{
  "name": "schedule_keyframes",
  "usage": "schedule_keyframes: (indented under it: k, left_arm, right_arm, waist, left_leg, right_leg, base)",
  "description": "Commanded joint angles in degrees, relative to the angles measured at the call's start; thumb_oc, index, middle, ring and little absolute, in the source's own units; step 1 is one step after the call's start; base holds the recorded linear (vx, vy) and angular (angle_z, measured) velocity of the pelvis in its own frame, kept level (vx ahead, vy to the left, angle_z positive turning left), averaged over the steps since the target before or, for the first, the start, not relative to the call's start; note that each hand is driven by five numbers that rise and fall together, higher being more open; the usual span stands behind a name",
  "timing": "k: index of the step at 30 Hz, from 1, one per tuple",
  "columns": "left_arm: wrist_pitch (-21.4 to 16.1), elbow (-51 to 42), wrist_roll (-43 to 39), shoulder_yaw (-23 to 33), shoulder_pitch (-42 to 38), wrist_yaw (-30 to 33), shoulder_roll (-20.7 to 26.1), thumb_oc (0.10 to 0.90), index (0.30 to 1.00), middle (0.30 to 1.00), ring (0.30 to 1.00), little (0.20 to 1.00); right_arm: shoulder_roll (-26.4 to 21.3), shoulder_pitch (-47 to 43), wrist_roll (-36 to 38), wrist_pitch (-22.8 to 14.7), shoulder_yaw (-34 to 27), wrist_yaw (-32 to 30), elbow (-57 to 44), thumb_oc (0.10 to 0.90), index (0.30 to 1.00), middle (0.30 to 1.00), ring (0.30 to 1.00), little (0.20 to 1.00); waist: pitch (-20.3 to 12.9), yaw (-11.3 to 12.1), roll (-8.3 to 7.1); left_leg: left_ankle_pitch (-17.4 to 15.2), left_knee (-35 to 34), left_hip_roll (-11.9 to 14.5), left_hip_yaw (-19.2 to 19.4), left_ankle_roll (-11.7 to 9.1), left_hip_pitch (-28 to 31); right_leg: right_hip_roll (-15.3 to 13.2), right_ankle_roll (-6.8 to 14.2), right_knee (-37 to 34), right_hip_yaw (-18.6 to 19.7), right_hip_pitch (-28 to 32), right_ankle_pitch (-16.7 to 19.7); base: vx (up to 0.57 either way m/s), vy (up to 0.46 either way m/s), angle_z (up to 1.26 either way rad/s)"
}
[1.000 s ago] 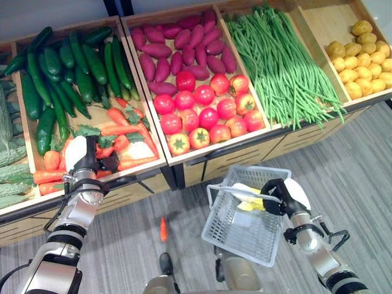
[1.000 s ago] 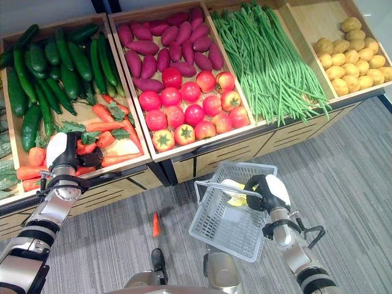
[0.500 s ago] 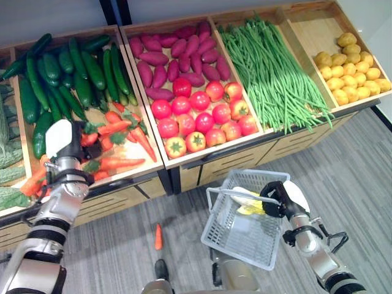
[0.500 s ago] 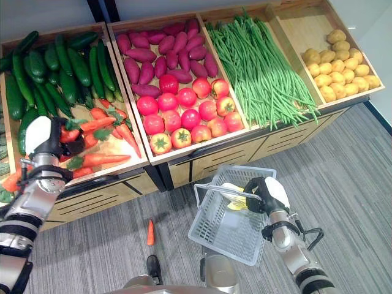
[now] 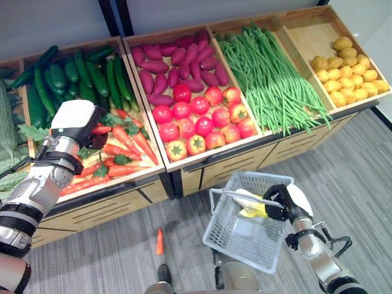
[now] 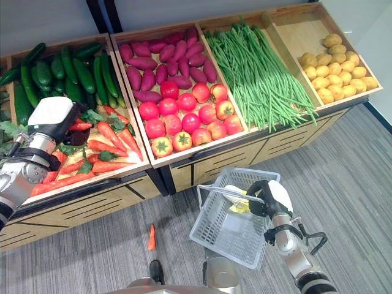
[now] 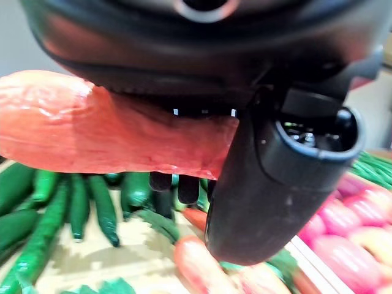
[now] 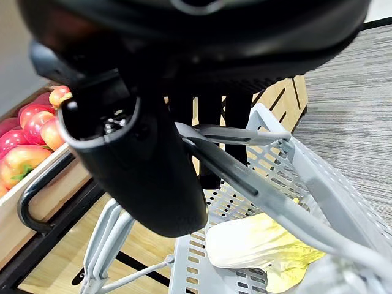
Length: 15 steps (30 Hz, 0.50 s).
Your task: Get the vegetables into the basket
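My left hand [image 5: 75,121] hangs above the carrot bin [image 5: 110,156], shut on an orange carrot [image 7: 104,131] that lies across its palm; the carrot's tip [image 5: 100,130] pokes out beside the fingers. My right hand [image 5: 283,202] is shut on the handle [image 8: 245,184] of the grey plastic basket [image 5: 245,228], held tilted above the floor. In the basket lies a pale yellow leafy vegetable [image 5: 251,205]. A lone carrot [image 5: 160,241] lies on the grey floor below the bins.
The wooden stand holds cucumbers [image 5: 67,76], sweet potatoes [image 5: 177,61], tomatoes [image 5: 202,116], green beans [image 5: 269,73] and potatoes [image 5: 346,64] in separate bins. Grey carpet [image 5: 355,165] spreads in front and to the right.
My left hand has risen off the carrot pile toward the cucumbers, with a carrot in it. The camera has shifted. The basket and right hand stay about the same.
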Motion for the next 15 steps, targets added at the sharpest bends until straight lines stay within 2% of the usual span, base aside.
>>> schedule_keyframes:
  k: [1, 3, 10, 12, 15]
  left_arm:
    - [-3.2, -2.8, 1.6, -1.6, -7.2, 1.7, 5.3, 0.4, 0.3, 0.3, 0.3, 0.3]
    - [-4.2, -3.9, 2.2, -2.1, -6.5, 1.9, 5.7, 0.4, 0.3, 0.3, 0.3, 0.3]
    - [-5.7, -10.7, -0.3, 3.3, 1.0, 2.6, 3.0, 0.4, 0.3, 0.3, 0.3, 0.3]
    - [-6.7, -14.5, -0.6, 5.4, 4.3, 2.0, 3.9, 0.4, 0.3, 0.3, 0.3, 0.3]
    - [-7.8, -18.0, -0.8, 5.1, 5.2, 0.7, 6.0, 0.4, 0.3, 0.3, 0.3, 0.3]
  right_arm:
    - [-1.9, 1.5, 2.2, -6.0, -2.2, -1.3, -4.4, 0.4, 0.3, 0.3, 0.3, 0.3]
    - [-1.9, 1.8, 2.0, -6.4, -2.0, -1.4, -4.6, 0.4, 0.3, 0.3, 0.3, 0.3]
    - [-1.8, 3.2, 1.7, -6.4, -3.7, -2.0, -5.1, 0.4, 0.3, 0.3, 0.3, 0.3]
    - [-2.2, 3.7, 1.6, -6.4, -4.4, -2.0, -5.8, 0.4, 0.3, 0.3, 0.3, 0.3]
    - [-2.0, 4.6, 1.9, -6.3, -5.6, -2.2, -6.1, 0.4, 0.3, 0.3, 0.3, 0.3]
  waist:
    - [-5.2, -0.8, 0.25]
    - [-5.4, -0.8, 0.28]
    - [-6.0, -0.4, 0.33]
    - [-5.9, -0.3, 0.27]
    - [-5.4, -0.2, -0.29]
  left_leg:
    - [-1.5, 0.0, -1.2, -3.1, 0.2, -0.4]
    - [-1.8, 0.0, -1.3, -3.0, 0.3, -0.1]
    - [-2.5, 0.0, -1.7, -2.6, 0.7, 1.3]
    - [-2.5, 0.0, -2.1, -2.3, 1.2, 1.9]
    - [-3.0, 1.3, -3.0, -1.5, 1.9, 1.2]
  right_leg:
    - [-7.2, 8.8, -0.1, -0.2, 4.6, -3.6]
    - [-7.2, 8.8, -0.1, 0.0, 4.8, -3.7]
    - [-7.3, 8.8, -0.1, 0.2, 5.6, -4.2]
    - [-7.4, 8.9, 0.0, 0.5, 5.8, -4.1]
    - [-7.9, 9.3, 0.4, 1.7, 5.3, -3.3]
  base:
    - [0.02, 0.009, -0.05]
    - [0.03, 0.006, -0.03]
    - [0.01, 0.011, -0.01]
    - [0.0, 0.061, -0.1]
    - [-0.05, 0.093, -0.07]
